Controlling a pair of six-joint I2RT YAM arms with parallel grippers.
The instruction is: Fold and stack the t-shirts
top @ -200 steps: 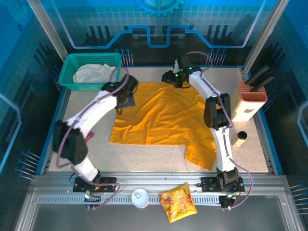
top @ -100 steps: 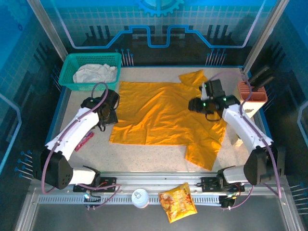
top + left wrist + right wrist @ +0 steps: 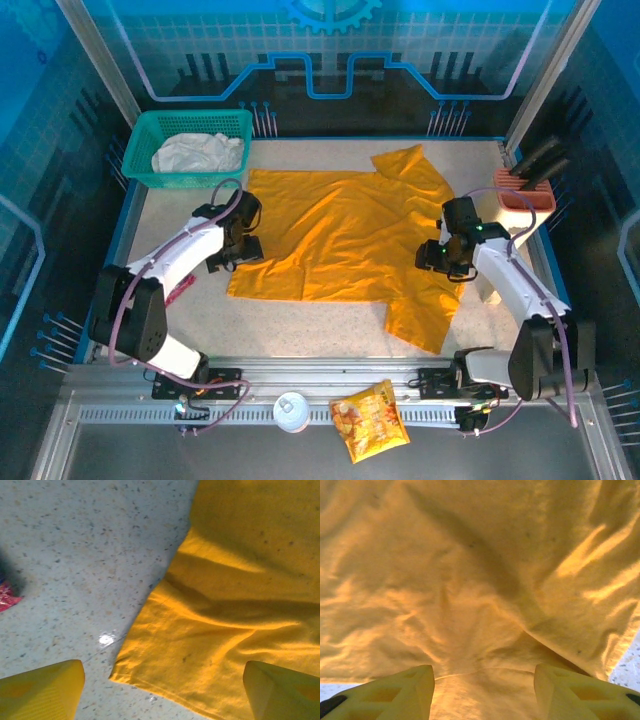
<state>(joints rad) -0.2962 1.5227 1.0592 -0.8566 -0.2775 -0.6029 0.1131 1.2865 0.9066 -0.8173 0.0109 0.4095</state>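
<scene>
The mustard t-shirt [image 3: 335, 235] lies spread flat across the middle of the table, one sleeve at the far edge and one toward the near right. My left gripper [image 3: 238, 255] hangs open over its left edge. In the left wrist view a hemmed corner of the shirt [image 3: 225, 610] lies between and below the wide-apart left gripper [image 3: 162, 695] fingers. My right gripper [image 3: 441, 262] stands open just above the shirt's right part. There the rumpled cloth [image 3: 470, 580] and a seam lie under the right gripper [image 3: 485, 692], ungripped. The off-white t-shirt [image 3: 197, 152] sits bunched in the basket.
The teal mesh basket [image 3: 160, 125] stands at the far left corner. A coral and white holder [image 3: 520, 205] with black tools stands at the right edge. A red packet [image 3: 178, 292] lies left of the shirt. A snack packet [image 3: 370, 420] and a white round lid [image 3: 291, 410] rest on the front rail.
Both arms drew back from the shirt's far edge. The left moved to the shirt's left edge and its jaws narrowed a little. The right swung down to the shirt's right side, leaving a sleeve laid out at the far edge.
</scene>
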